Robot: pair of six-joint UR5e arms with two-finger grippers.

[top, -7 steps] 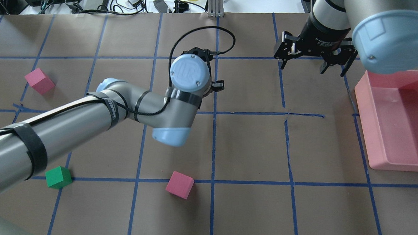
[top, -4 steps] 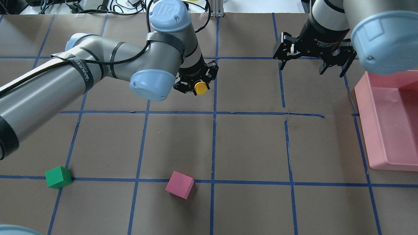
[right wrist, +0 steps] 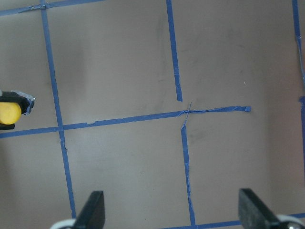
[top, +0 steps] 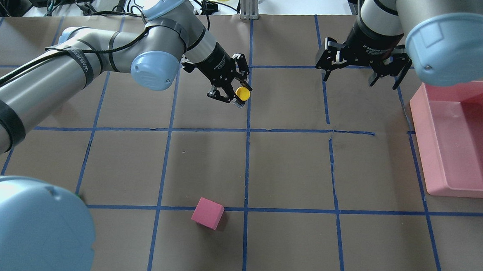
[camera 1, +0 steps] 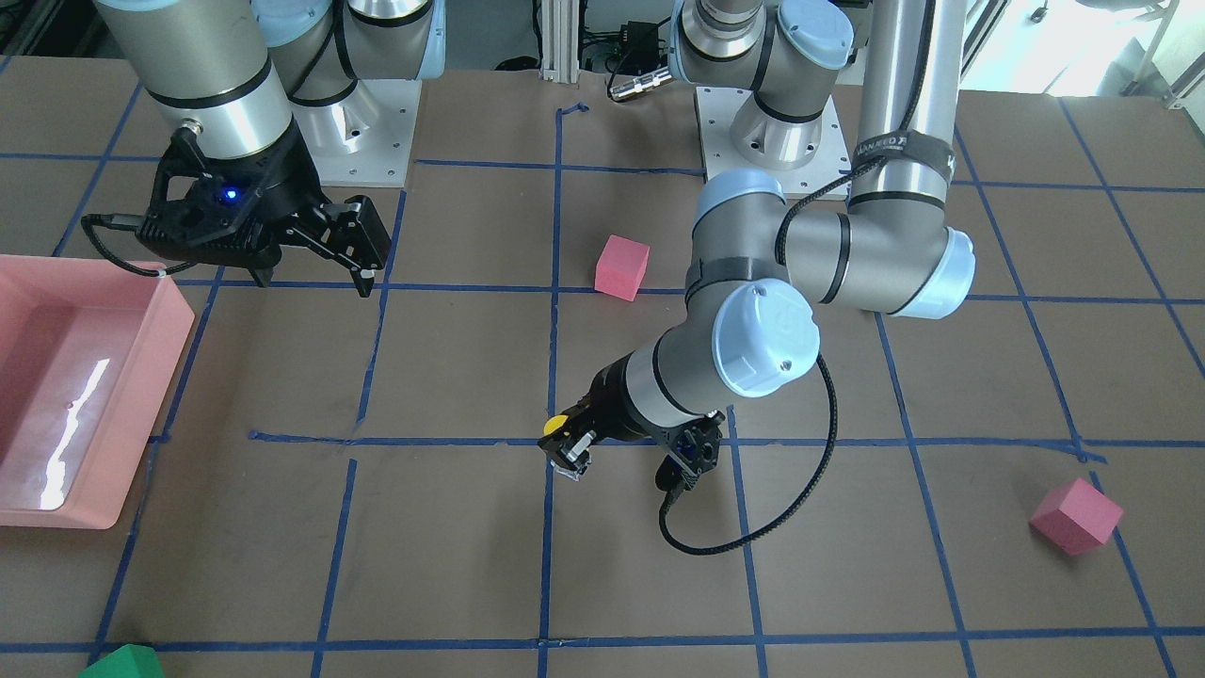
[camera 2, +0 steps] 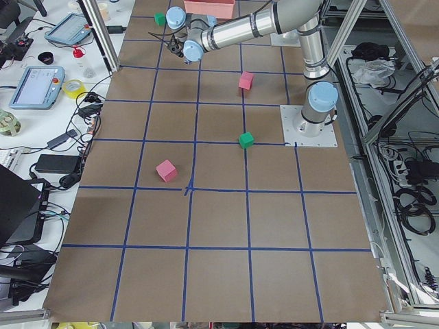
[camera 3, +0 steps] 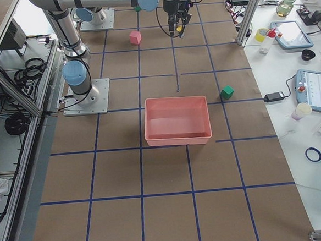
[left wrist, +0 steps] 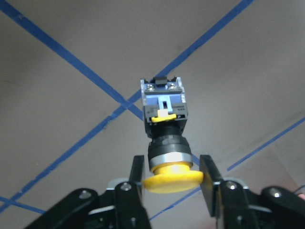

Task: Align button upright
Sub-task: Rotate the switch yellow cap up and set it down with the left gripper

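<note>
Button pinched in my left end effector, above the counter near a tape crossing.

The left end effector (left wrist: 172, 162) is closed on the button (left wrist: 167, 138) at its yellow cap, with the dark block body pointing away from the wrist toward the counter (top: 289, 171). Its base hangs clear of the counter. I judge it light and rigid, hard plastic that won't give. The round, smooth cap probably lets it swivel or slip between flat fingers, so the flat faces of the block look like the safer hold. Its small base may tip on release. My right end effector (top: 360, 75) hangs spread and empty, well apart.
</note>
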